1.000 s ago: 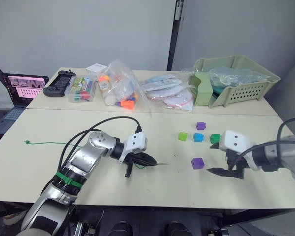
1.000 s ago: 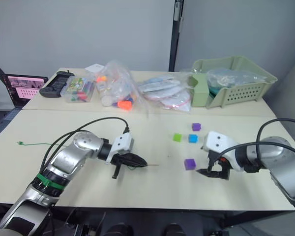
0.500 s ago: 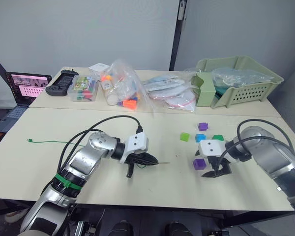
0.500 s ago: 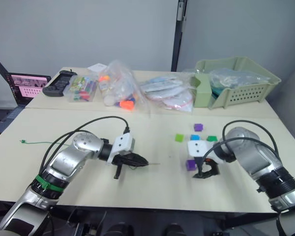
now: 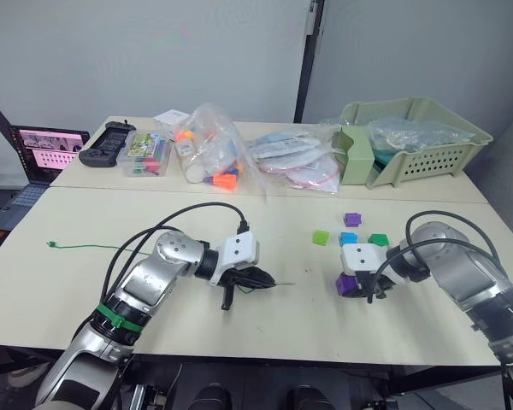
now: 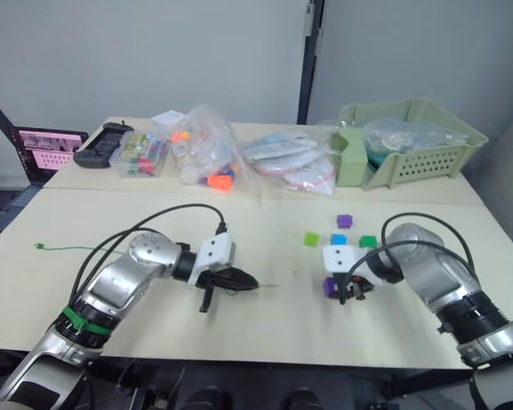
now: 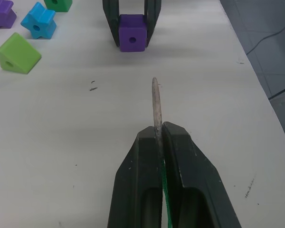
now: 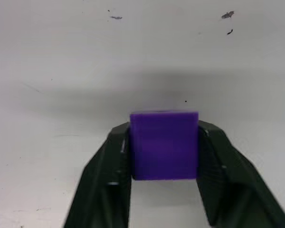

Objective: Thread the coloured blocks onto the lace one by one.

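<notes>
A plain purple plastic cube (image 8: 164, 145) sits between two black fingers (image 8: 107, 178). Beyond it lie a light green wedge-shaped block (image 7: 18, 56), a bright blue star-shaped block (image 7: 38, 26), a dark green block (image 5: 377, 240) and a second purple block (image 5: 351, 219). The thin green cord (image 5: 81, 248) ends in a dull greyish stiff tip (image 7: 156, 107) above the off-white table (image 5: 239, 316).

a: support? pale table (image 5: 85, 282), second table (image 5: 265, 184) butted behind it.

b: near one: green lace (image 5: 81, 248), purple cube (image 5: 346, 284), four blocks (image 5: 348, 239) grouped near.

a: far one?

b: controller (image 5: 103, 144), clear box (image 5: 145, 154), bags (image 5: 239, 158), green basket (image 5: 410, 137).
</notes>
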`<state>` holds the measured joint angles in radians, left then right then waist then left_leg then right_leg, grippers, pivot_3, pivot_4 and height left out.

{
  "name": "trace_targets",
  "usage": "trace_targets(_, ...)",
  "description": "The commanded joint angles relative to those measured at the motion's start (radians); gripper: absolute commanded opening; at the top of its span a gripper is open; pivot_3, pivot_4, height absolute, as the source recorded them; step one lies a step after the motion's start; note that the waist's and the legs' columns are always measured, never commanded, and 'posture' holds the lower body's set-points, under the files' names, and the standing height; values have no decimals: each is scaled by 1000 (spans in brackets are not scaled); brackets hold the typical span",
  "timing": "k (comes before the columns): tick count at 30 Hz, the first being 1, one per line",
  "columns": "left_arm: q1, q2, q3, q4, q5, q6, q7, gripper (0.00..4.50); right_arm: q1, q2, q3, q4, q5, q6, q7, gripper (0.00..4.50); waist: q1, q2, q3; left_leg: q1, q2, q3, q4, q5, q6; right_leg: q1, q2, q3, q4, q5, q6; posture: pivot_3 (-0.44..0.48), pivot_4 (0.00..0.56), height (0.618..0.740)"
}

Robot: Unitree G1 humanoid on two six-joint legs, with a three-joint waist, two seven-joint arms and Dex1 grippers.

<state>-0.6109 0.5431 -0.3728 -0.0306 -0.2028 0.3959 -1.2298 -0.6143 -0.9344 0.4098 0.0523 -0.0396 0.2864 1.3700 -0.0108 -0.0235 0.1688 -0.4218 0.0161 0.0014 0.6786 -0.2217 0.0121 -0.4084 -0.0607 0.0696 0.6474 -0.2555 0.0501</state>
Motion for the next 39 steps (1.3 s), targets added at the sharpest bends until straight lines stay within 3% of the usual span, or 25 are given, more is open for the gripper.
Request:
trace_targets(1, -19, -21, -17, -8, 14, 3, 12, 0, 10, -8, -50, -76, 13, 53, -10, 1178, -1, 0, 0, 0, 0, 0, 0, 0, 0, 0, 0, 0, 0, 0, 0, 0, 150, 737)
trace_targets(13, -60, -110, -94, 37, 95, 73, 72, 0, 61, 75, -35, -386, 58, 409, -113, 1178, -1, 0, 0, 0, 0, -1, 1, 0, 0, 0, 0, 0, 1, 0, 0, 0, 150, 737)
trace_targets(39, -86, -199, -116, 79, 102, 89, 82, 0, 23, 102, 28, -426, 76, 501, -169, 1178, -1, 0, 0, 0, 0, -1, 1, 0, 0, 0, 0, 0, 1, 0, 0, 0, 150, 737)
